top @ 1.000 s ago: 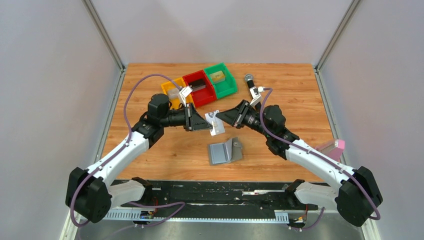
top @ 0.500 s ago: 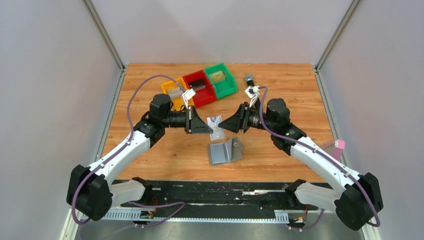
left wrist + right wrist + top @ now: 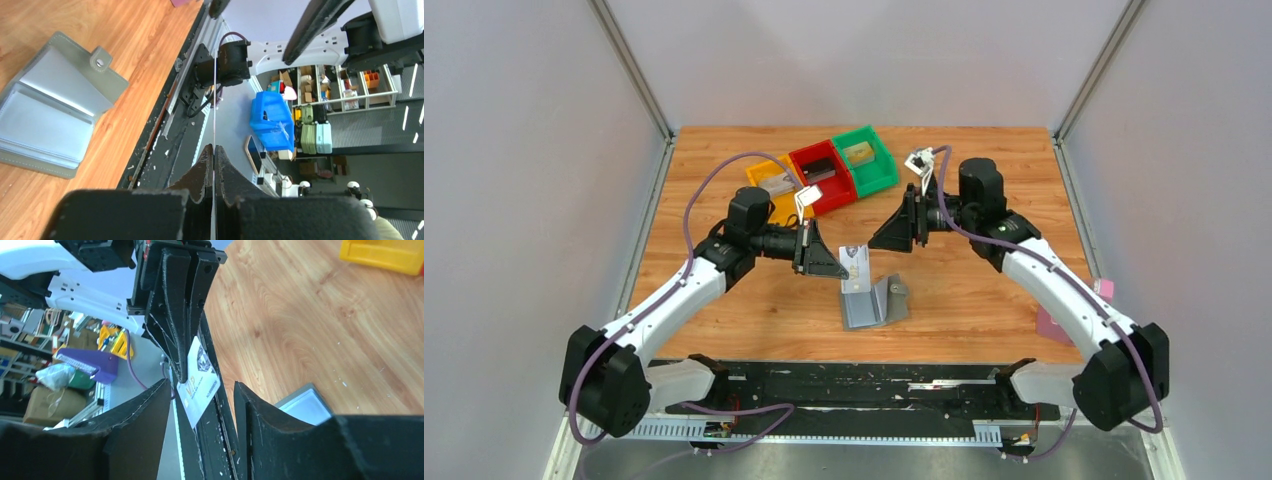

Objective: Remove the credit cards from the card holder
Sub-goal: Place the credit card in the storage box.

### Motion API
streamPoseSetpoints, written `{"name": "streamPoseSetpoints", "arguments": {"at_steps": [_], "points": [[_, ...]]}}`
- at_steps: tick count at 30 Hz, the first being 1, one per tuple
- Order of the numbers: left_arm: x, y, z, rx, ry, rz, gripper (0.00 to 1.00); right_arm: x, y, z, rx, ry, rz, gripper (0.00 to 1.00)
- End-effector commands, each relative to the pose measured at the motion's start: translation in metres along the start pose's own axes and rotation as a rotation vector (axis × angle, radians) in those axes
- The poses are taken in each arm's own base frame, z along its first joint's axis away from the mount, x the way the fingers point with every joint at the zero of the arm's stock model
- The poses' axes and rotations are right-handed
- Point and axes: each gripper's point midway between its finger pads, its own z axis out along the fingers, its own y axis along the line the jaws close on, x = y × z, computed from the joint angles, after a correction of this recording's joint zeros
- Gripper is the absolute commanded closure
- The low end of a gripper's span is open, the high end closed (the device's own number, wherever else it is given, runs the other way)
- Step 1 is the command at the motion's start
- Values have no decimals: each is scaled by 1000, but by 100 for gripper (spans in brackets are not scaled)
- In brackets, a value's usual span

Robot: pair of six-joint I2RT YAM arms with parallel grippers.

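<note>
Right pincer point(image 3: 879, 238) now half open, closing — whitish card point(image 3: 199, 382), seemingly VIP-marked, clamped in left pincer point(image 3: 214, 148).

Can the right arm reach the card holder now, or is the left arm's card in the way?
Probably yes. The right gripper is half open and empty, and the card holder lies uncovered nearby. The card in the left gripper hangs by the holder's far left corner, so approach from the right.

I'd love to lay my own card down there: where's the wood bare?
Bare wood lies right of the card holder, up to the right arm, and in the far right corner past the green bin. Crowded: the middle, where a card hangs near the holder.
</note>
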Motion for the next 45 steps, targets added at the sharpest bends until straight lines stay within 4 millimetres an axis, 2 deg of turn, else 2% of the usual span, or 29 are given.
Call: {"name": "streamPoseSetpoints", "arguments": {"at_steps": [1,5,9,15,17,19,20,21,22,23,25,26,28,31,34,35,38,40,43,44,45], "points": [[-1,-15,-2,63,40,53,100,5,3,5,-96,91,-15,50],[2,-13,-2,61,49,51,100,8,-3,14,-142,135,19,51],[4,-12,-2,57,60,48,100,13,3,21,-209,175,52,56],[5,-2,0,26,74,46,100,23,4,25,-235,196,80,69],[5,-1,0,26,78,44,100,25,5,25,-244,198,86,78],[5,1,0,15,76,46,100,26,4,25,-239,194,87,98],[4,1,0,3,76,41,99,27,4,25,-237,193,92,100],[4,6,0,-25,70,35,96,27,5,25,-233,190,97,100],[2,7,0,-40,64,35,89,26,3,25,-223,180,104,100],[-1,13,0,-72,48,36,86,26,2,26,-212,167,111,100],[-5,19,0,-107,25,34,74,23,-3,28,-177,133,130,100],[-9,23,-1,-129,10,31,60,22,-5,29,-159,118,148,100],[-14,28,-2,-154,-15,26,45,13,-7,31,-130,63,165,100],[-25,36,-8,-187,-72,15,38,1,-14,30,-53,-35,198,100],[-36,46,-23,-179,-153,-63,34,-12,-24,22,1,-147,270,100],[-44,44,-25,-159,-185,-39,32,-17,-26,19,7,-188,286,100],[-51,47,-35,-162,-249,-66,30,-29,-29,12,34,-302,332,100],[-60,43,-38,-160,-292,-39,29,-40,-31,8,52,-388,375,100],[-65,39,-37,-125,-340,-48,29,-47,-37,2,68,-503,463,100],[-73,33,-38,-98,-375,-51,29,-48,-40,0,79,-542,489,100],[-70,37,-37,-91,-386,-72,29,-50,-42,-1,87,-575,509,100]]}}
